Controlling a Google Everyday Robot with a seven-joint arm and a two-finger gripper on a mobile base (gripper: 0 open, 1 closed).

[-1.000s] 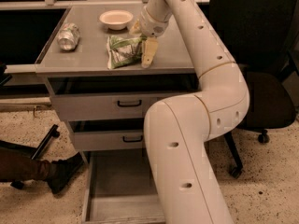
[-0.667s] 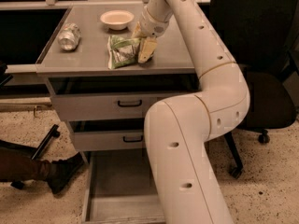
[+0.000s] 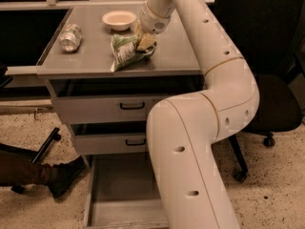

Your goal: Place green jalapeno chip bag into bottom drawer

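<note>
Claw [image 3: 145, 41] at green jalapeno chip bag [image 3: 125, 52] atop cabinet [image 3: 90, 61] — grip cannot be told; bottom drawer [image 3: 121, 197] open.

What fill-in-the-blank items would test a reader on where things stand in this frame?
1. The green jalapeno chip bag lies on the ____ of the cabinet.
2. The claw is down at the ____, away from the crushed can and the cream bowl.
3. The bottom drawer stands ____, while the two drawers above it are pushed in.

Missing words: top; chip bag; open.
</note>
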